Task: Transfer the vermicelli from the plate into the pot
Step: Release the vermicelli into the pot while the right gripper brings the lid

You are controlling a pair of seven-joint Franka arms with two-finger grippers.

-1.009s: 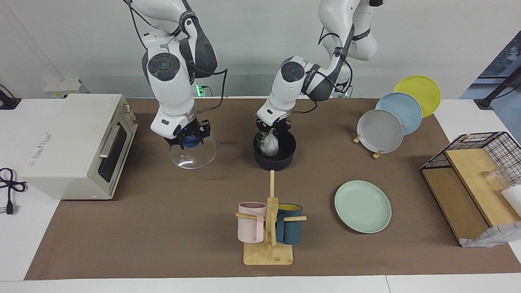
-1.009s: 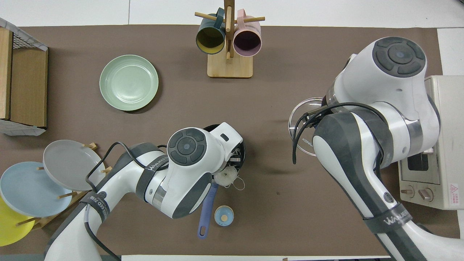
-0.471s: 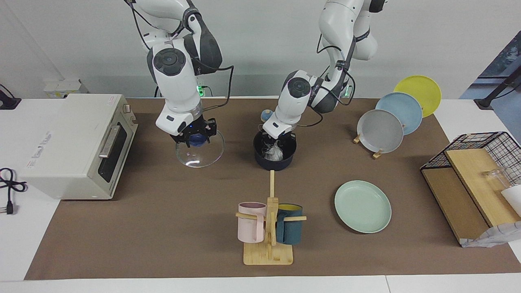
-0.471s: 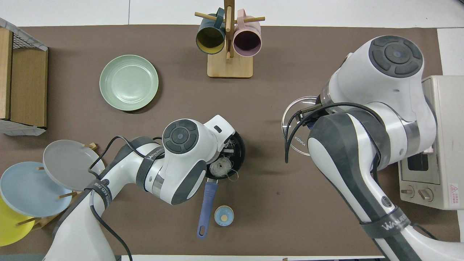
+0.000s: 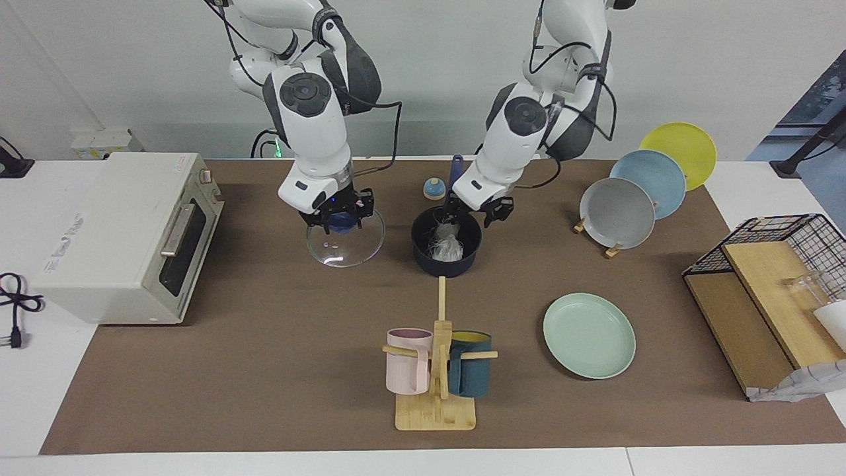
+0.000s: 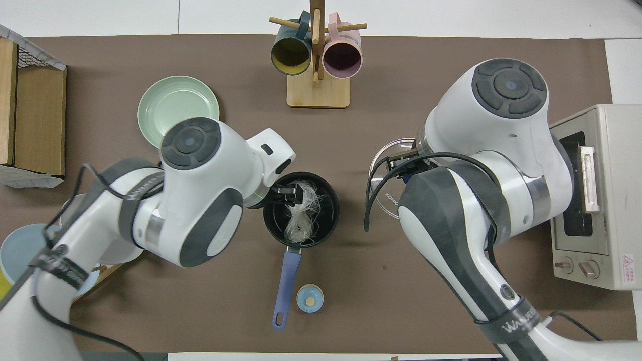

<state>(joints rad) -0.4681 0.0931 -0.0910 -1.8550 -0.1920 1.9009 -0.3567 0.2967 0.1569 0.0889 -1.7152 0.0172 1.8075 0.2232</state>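
Setting: we record a robotics lab staged as a kitchen. Evidence: two white arms mounted at a worktop (image 5: pixel 39 396) covered by a brown mat (image 5: pixel 264 370); bare pale wall; toaster oven (image 5: pixel 119 238); wooden rack of upright plates (image 5: pixel 634 198); mug tree (image 5: pixel 437 370) with two mugs; saucepan (image 5: pixel 446 250); glass lid (image 5: pixel 345 241); wire basket (image 5: pixel 780 251).

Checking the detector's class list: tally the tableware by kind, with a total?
Plates: 4 (mint plate, grey plate, light-blue plate, yellow plate)
Mugs: 2 (pink mug, teal mug)
Pots: 1 (pot)
Lids: 1 (glass lid)
Total: 8
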